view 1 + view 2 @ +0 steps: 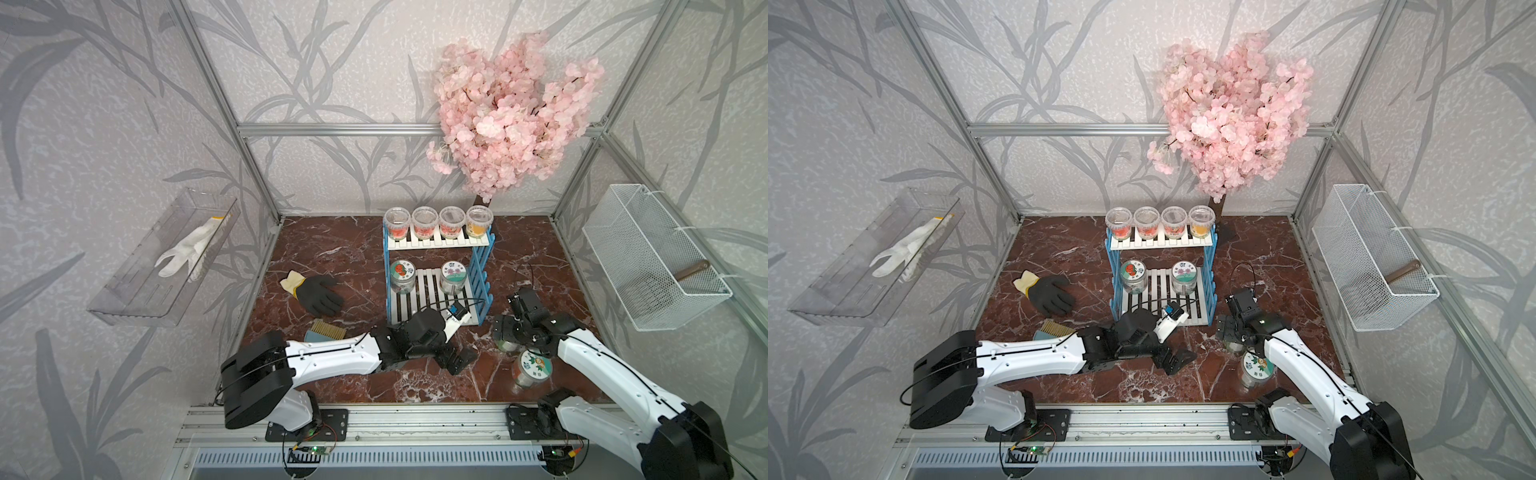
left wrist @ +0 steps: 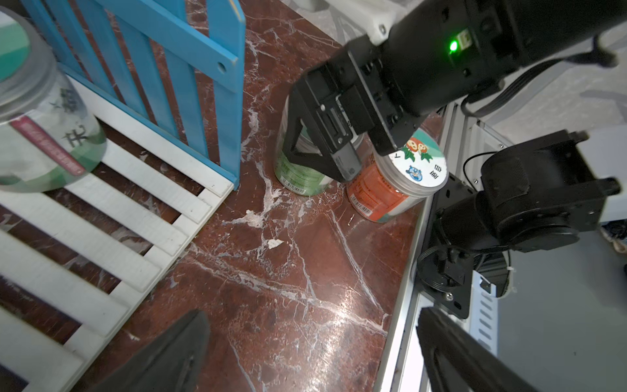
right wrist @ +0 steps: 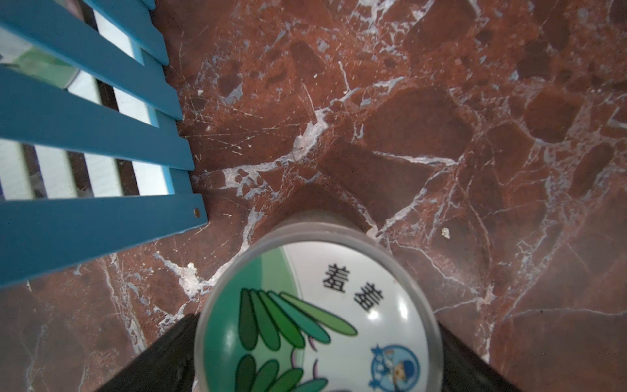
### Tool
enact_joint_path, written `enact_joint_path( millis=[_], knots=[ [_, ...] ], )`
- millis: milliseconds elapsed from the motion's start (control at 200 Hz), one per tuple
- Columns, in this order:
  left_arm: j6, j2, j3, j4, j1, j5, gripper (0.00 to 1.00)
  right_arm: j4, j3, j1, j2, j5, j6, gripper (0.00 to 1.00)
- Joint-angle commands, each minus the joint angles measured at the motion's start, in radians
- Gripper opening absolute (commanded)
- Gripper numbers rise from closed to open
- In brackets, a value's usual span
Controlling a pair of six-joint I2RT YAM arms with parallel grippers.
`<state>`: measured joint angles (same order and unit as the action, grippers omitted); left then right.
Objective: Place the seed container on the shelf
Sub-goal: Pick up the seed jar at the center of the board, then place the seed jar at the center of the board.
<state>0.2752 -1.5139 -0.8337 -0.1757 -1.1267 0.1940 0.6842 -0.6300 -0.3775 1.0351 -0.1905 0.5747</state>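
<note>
Red marble tabletop [image 1: 332, 249] in an aluminium-framed booth with leaf-print walls. The shelf [image 1: 481, 282] sits centre frame in both top views. Its top board is full with four cups, and its lower board holds two jars with a free gap between them. The seed container [image 2: 298, 173] stands upright on the marble, lower right of centre in both top views, near the shelf's blue side frame. An orange-labelled jar [image 1: 532, 368] is just beside it, lower in frame. Looks: clear round jar, green label band with a barcode, flat lid [image 3: 319, 315] carrying a green leaf-fan sticker, black characters and a small blue badge. The right gripper [image 3: 317, 346] is down over it with jaws spread full width, straddling the lid. We see no squeeze and the jar is not lifted. The left gripper [image 2: 312, 353] is also spread wide with nothing in it, low over bare marble at bottom centre. We expect the jar to be light and rigid, with a slick wall. We'd take it across the body under the lid. It nearly fills the jaws, so centre it well and mind the neighbour jar.
</note>
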Motion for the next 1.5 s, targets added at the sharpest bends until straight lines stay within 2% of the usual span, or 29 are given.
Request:
enact_joint_path(
  millis=[0, 60, 295, 495, 590, 860, 940, 1025, 1120, 1235, 1305, 1385, 1495],
  knots=[
    [-0.042, -0.050, -0.061, -0.060, -0.008, -0.008, 1.00, -0.022, 0.012, 0.009, 0.012, 0.000, -0.009, 0.99],
    [-0.028, -0.074, -0.081, -0.039, -0.008, -0.009, 1.00, -0.012, 0.005, 0.011, 0.016, 0.006, -0.011, 0.99],
    [0.002, -0.073, -0.084, 0.010, -0.007, -0.012, 1.00, 0.033, 0.004, 0.011, -0.051, 0.005, 0.014, 0.85],
    [0.017, -0.027, -0.072, 0.050, -0.008, -0.044, 1.00, 0.103, -0.029, 0.011, -0.180, 0.019, 0.046, 0.84],
    [0.026, 0.016, -0.060, 0.054, -0.007, -0.100, 1.00, 0.164, -0.066, 0.011, -0.241, 0.030, 0.045, 0.84],
    [0.013, 0.194, 0.015, 0.093, -0.005, -0.197, 1.00, 0.336, -0.187, -0.020, -0.368, 0.217, -0.005, 0.84],
    [0.010, 0.271, 0.059, 0.113, -0.004, -0.248, 1.00, 0.346, -0.198, -0.088, -0.389, 0.259, -0.001, 0.84],
    [0.005, 0.361, 0.116, 0.118, -0.002, -0.302, 1.00, 0.331, -0.202, -0.217, -0.387, 0.240, 0.019, 0.84],
    [0.006, 0.461, 0.178, 0.130, 0.006, -0.350, 1.00, 0.285, -0.195, -0.408, -0.328, 0.126, 0.039, 0.84],
    [0.035, 0.563, 0.217, 0.233, 0.022, -0.426, 1.00, 0.183, -0.207, -0.626, -0.174, -0.020, 0.029, 0.84],
    [0.098, 0.624, 0.236, 0.310, 0.033, -0.472, 1.00, 0.049, -0.198, -0.713, -0.076, -0.028, -0.057, 0.84],
    [0.173, 0.699, 0.276, 0.359, 0.040, -0.474, 1.00, -0.076, -0.207, -0.789, 0.039, -0.034, -0.172, 0.84],
    [0.274, 0.789, 0.314, 0.434, 0.042, -0.479, 1.00, -0.240, -0.209, -0.813, 0.163, 0.014, -0.320, 0.84]
  ],
)
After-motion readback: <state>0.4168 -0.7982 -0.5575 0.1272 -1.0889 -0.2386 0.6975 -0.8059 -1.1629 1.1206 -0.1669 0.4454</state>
